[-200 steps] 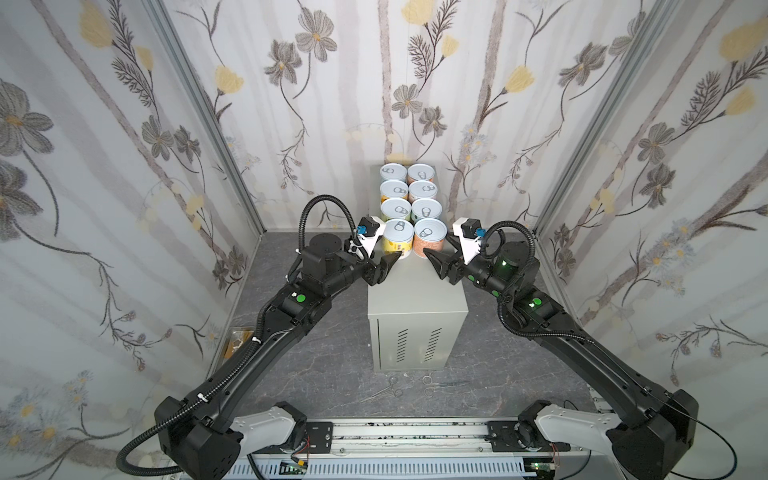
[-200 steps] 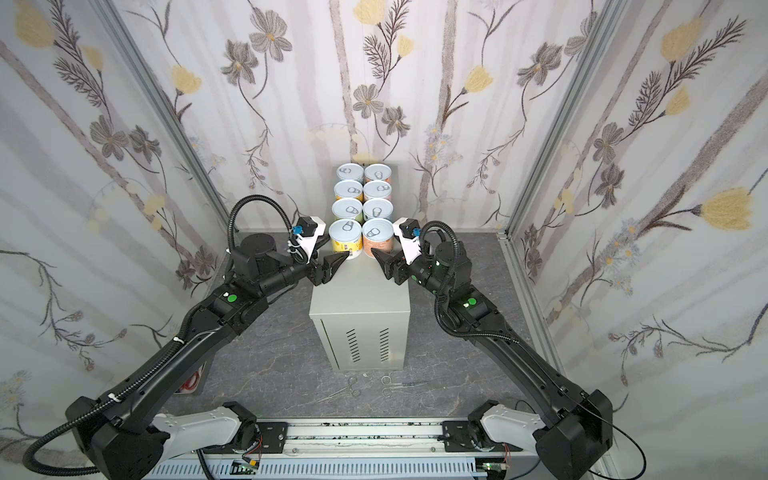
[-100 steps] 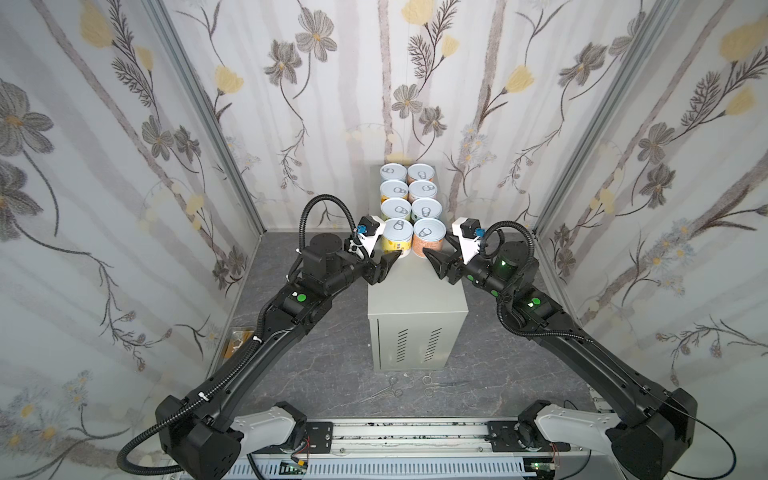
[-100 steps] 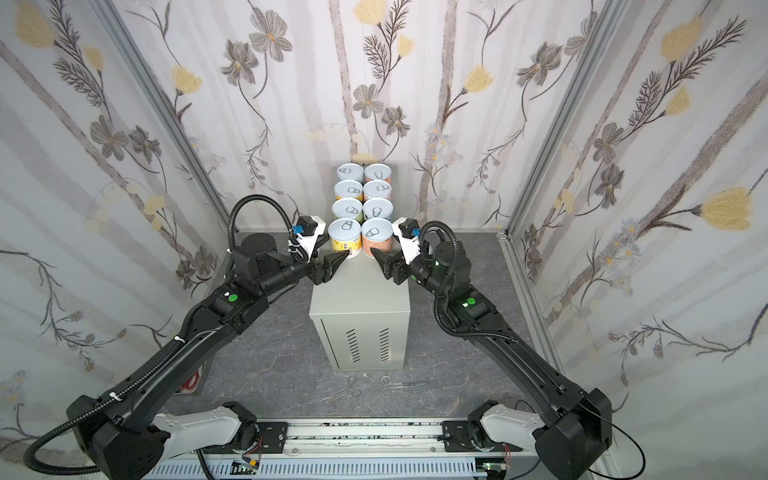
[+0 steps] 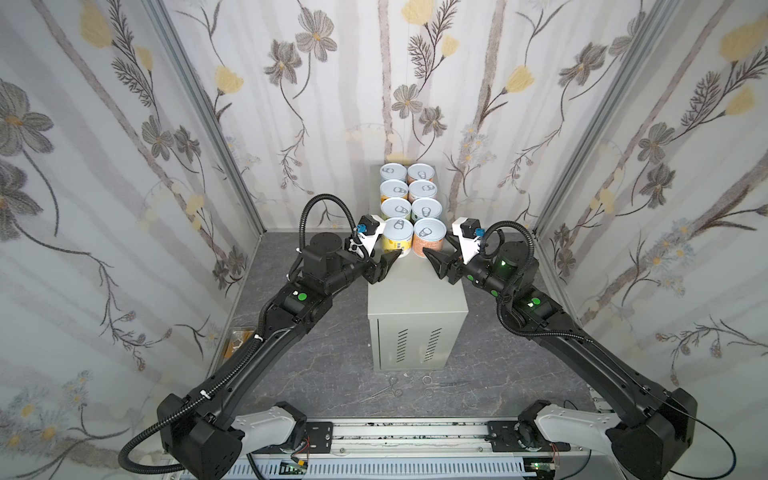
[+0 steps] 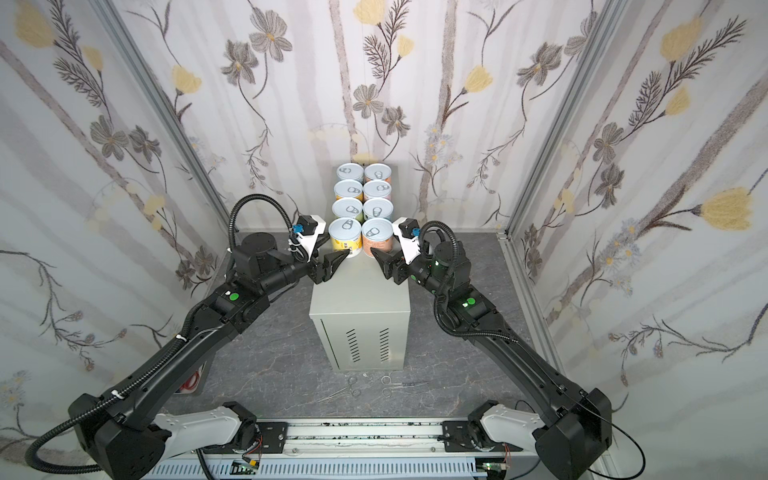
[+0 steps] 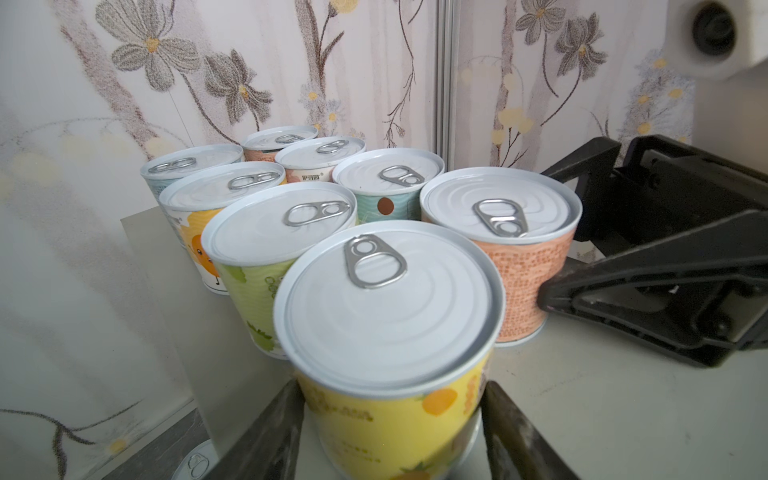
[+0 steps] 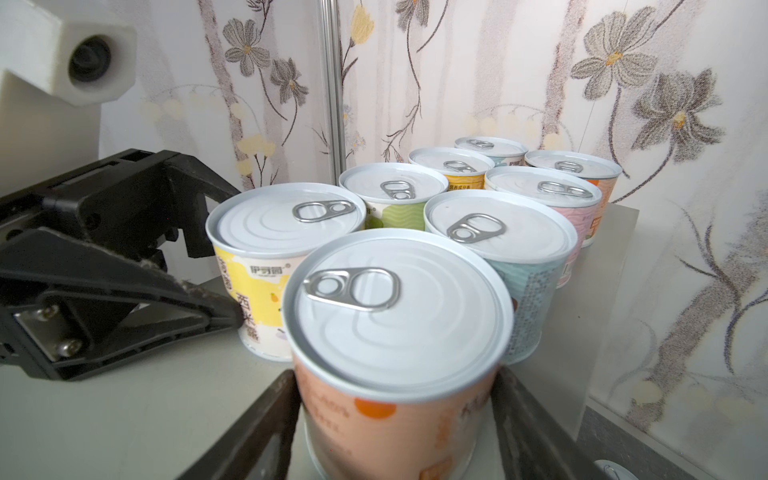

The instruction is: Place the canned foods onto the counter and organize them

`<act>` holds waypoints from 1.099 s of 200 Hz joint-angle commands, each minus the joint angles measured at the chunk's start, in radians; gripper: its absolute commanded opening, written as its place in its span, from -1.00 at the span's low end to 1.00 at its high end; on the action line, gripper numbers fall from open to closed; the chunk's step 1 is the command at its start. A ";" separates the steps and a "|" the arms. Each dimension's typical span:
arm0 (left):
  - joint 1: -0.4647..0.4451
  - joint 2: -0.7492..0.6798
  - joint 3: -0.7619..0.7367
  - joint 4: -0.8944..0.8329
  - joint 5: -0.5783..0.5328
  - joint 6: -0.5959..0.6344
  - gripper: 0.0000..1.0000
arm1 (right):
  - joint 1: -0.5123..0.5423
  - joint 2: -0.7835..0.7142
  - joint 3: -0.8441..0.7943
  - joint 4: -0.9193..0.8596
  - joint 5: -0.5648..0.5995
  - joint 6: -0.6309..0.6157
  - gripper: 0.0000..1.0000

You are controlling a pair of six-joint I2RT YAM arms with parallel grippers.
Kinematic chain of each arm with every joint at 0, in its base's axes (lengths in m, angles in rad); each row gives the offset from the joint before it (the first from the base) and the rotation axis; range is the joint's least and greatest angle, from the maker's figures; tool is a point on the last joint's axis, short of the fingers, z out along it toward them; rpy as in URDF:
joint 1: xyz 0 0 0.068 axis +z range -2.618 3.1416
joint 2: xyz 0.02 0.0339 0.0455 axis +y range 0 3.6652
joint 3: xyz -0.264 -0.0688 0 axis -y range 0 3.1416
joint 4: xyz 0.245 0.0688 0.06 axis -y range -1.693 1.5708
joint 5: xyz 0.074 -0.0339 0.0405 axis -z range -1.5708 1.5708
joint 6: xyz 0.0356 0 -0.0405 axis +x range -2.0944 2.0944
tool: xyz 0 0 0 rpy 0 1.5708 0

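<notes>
Several canned foods stand in two close columns on the light-grey counter (image 5: 415, 291) (image 6: 360, 291). At the front of the left column is a yellow-labelled tin (image 5: 397, 237) (image 7: 386, 311), and my left gripper (image 5: 392, 250) (image 7: 390, 401) is shut on its lower sides. Beside it stands an orange-pink tin (image 5: 429, 239) (image 8: 395, 316), with my right gripper (image 5: 431, 251) (image 8: 397, 392) shut on it. Both held tins rest upright on the counter top, touching the tins behind them.
Metal scissors and forceps (image 5: 392, 390) lie on the dark floor before the counter. A small box (image 5: 237, 343) sits by the left wall. A tin lid (image 7: 195, 462) shows on the floor beside the counter. Patterned walls close in on three sides.
Both front tins have stayed in place against the rows behind them, with the grippers still shut on them. Little has moved.
</notes>
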 commanded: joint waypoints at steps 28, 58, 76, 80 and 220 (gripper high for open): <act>0.000 0.003 0.005 0.007 0.019 0.006 0.31 | -0.001 0.010 -0.004 -0.059 0.019 -0.018 0.43; 0.000 0.003 0.005 0.006 0.024 0.006 0.31 | 0.000 0.013 -0.004 -0.060 0.023 -0.018 0.41; -0.001 0.005 0.004 0.006 0.025 0.006 0.31 | -0.001 0.016 -0.003 -0.060 0.023 -0.017 0.41; 0.000 0.005 0.005 0.006 0.025 0.006 0.31 | -0.001 0.016 -0.003 -0.060 0.023 -0.017 0.42; 0.000 0.005 0.004 0.010 0.019 0.004 0.30 | 0.001 0.001 -0.011 -0.072 0.022 -0.025 0.56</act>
